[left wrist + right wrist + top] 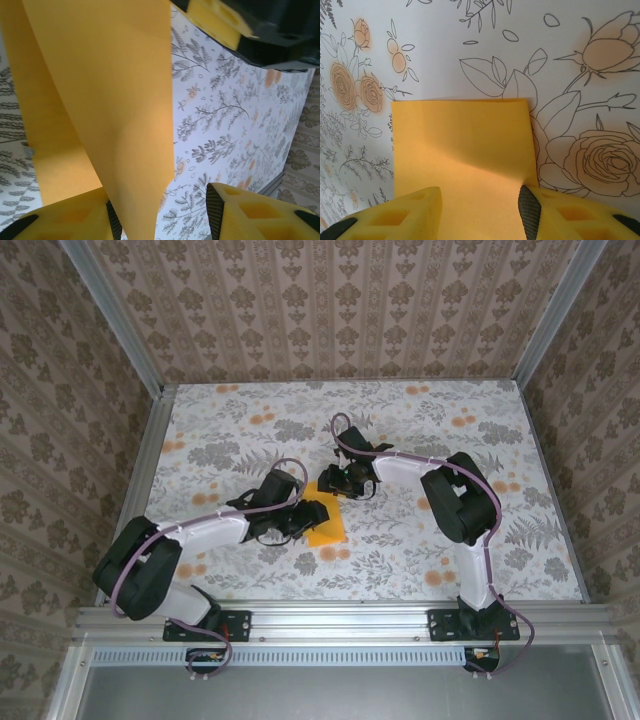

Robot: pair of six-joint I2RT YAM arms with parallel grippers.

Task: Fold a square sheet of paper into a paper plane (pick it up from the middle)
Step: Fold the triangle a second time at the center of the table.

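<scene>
Subject: square sheet of paper [325, 528] [110, 100] [460, 140], bright orange-yellow, is found near the middle of the flower-printed tabletop [420, 420], between the two hands.
Sheet, top view: a small orange patch is seen on the print, partly covered on its left by the left arm's wrist.
Sheet, left wrist view: the paper is seen bowed and lifted off the tabletop, running forward from between the fingers.
Sheet, right wrist view: a straight far edge and two square corners are seen, with a soft shadow band across the surface.
Left hand [303, 519] [160, 220]: placed at the sheet's left side. The fingers are set partly apart with the paper between them. The paper is laid against one pad [112, 220] and a clear gap is left to the other, so the sheet is not clamped.
Right hand [345, 482] [480, 215]: placed at the sheet's far edge. The fingers are set at a middling width and the paper spans the gap between them. It is not gripped.
Cross-check: a yellow finger [215, 20] of the right hand is seen in the left wrist view, just beside the far end of the sheet.
Surroundings: patterned walls [330, 300] are seen on three sides of the tabletop.
</scene>
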